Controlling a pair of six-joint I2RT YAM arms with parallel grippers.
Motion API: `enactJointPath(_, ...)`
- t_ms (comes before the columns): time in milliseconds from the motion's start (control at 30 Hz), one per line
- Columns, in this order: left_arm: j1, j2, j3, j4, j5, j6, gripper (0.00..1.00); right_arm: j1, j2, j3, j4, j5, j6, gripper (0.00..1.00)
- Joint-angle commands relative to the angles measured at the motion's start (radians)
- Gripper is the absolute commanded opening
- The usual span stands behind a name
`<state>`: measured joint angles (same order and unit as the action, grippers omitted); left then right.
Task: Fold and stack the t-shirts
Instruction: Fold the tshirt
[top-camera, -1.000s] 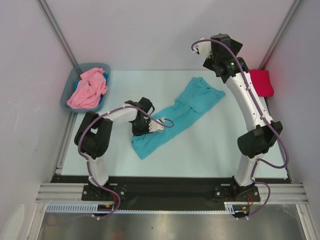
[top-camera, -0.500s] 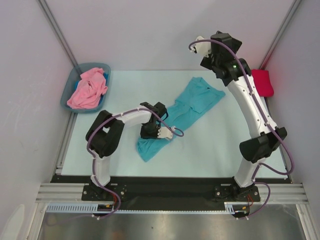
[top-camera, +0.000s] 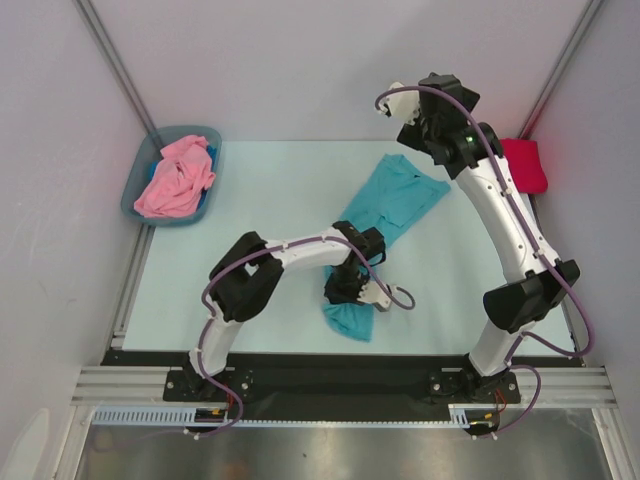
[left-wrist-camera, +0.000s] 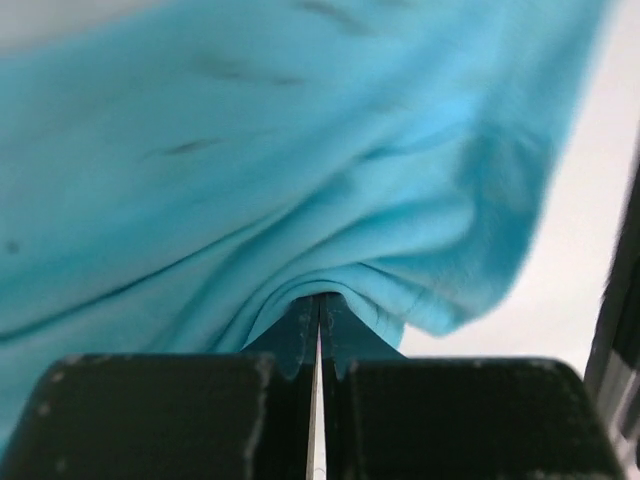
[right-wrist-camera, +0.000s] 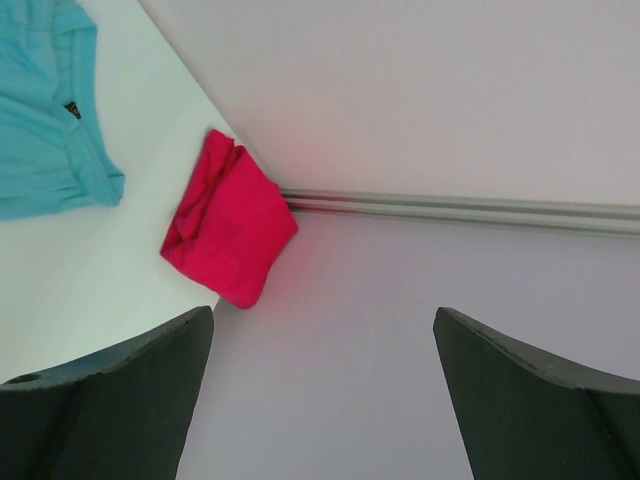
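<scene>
At the far left of the worktop (top-camera: 270, 190) we see a grey-blue bin (top-camera: 128, 196) holding the pink t-shirt (top-camera: 175, 178), crumpled and not yet folded.

Moving toward the centre, the left arm reaches across to the near middle, where the left gripper (top-camera: 372, 298) is clenched on the near end of the teal t-shirt (top-camera: 395, 195). The shirt lies in a long diagonal band from the bunched near end under the gripper up to a flatter part at the far right of centre.

Further right, the right arm rises above the far edge. The right gripper (top-camera: 398, 100) hangs in the air with its jaws spread wide, grasping nothing.

At the far right corner lies the red t-shirt (top-camera: 525, 165), a compact bundle against the wall. We judge it already folded.

So the task looks early – one shirt apparently done, the teal one in hand, the pink one untouched, and no stack yet.

The overhead view gives the layout but hides the grip. The left wrist view shows it: a fold of teal cloth pinched between the closed jaws. The right wrist view shows the empty gap between its fingers – and the red bundle's creases, with the teal shirt's far edge just beside it.
</scene>
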<state>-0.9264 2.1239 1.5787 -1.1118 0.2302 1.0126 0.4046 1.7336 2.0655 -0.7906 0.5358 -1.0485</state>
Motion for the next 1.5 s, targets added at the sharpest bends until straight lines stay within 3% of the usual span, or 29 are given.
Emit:
enactJointPath(0,-0.063,0.082,0.05,0.136,0.233,0.015,0.0,0.005,-0.054,0.01,0.001,-0.025,0.036,1.0)
enactJointPath(367,-0.108,0.08,0.116,0.179,0.311,-0.025,0.0,0.007,-0.057,-0.012,-0.012,-0.053,0.068,1.0)
enactJointPath(500,-0.086,0.068,0.153,0.15,0.255,-0.054,0.0,0.005,-0.034,0.001,-0.01,-0.045,0.073,1.0)
enactJointPath(600,-0.008,0.027,0.124,0.066,0.242,-0.06,0.0,0.003,-0.028,-0.002,-0.009,-0.045,0.073,1.0)
enactJointPath(667,0.066,-0.085,0.058,0.061,0.221,-0.054,0.0,-0.001,-0.019,-0.007,-0.006,-0.048,0.08,1.0)
enactJointPath(867,0.219,-0.338,-0.118,0.056,0.002,-0.022,0.0,-0.075,0.024,-0.022,-0.024,-0.118,0.179,0.98)
enactJointPath(933,0.318,-0.349,-0.1,0.058,-0.025,-0.055,0.0,-0.147,0.058,-0.031,-0.039,-0.186,0.261,0.89)
enactJointPath(967,0.355,-0.338,-0.083,0.063,-0.031,-0.08,0.0,-0.17,0.076,-0.027,-0.051,-0.212,0.286,0.76)
enactJointPath(1000,0.394,-0.322,-0.033,0.067,-0.034,-0.144,0.05,-0.194,0.119,-0.013,-0.077,-0.253,0.333,0.4)
enactJointPath(1033,0.465,-0.306,-0.004,0.064,-0.02,-0.175,0.13,-0.234,0.139,-0.005,-0.088,-0.275,0.352,0.22)
enactJointPath(1067,0.5,-0.276,0.021,0.079,-0.028,-0.212,0.32,-0.254,0.159,0.004,-0.102,-0.304,0.366,0.01)
enactJointPath(1133,0.578,-0.251,0.075,0.102,-0.04,-0.31,0.5,-0.297,0.222,0.031,-0.127,-0.364,0.393,0.0)
enactJointPath(1167,0.598,-0.231,0.089,0.115,-0.063,-0.334,0.73,-0.309,0.245,0.045,-0.136,-0.382,0.4,0.0)
enactJointPath(1267,0.624,-0.222,0.118,0.158,-0.153,-0.382,1.0,-0.332,0.322,0.08,-0.137,-0.427,0.406,0.0)
enactJointPath(1467,0.629,-0.211,0.197,0.202,-0.227,-0.416,1.0,-0.358,0.454,0.087,-0.105,-0.459,0.398,0.0)
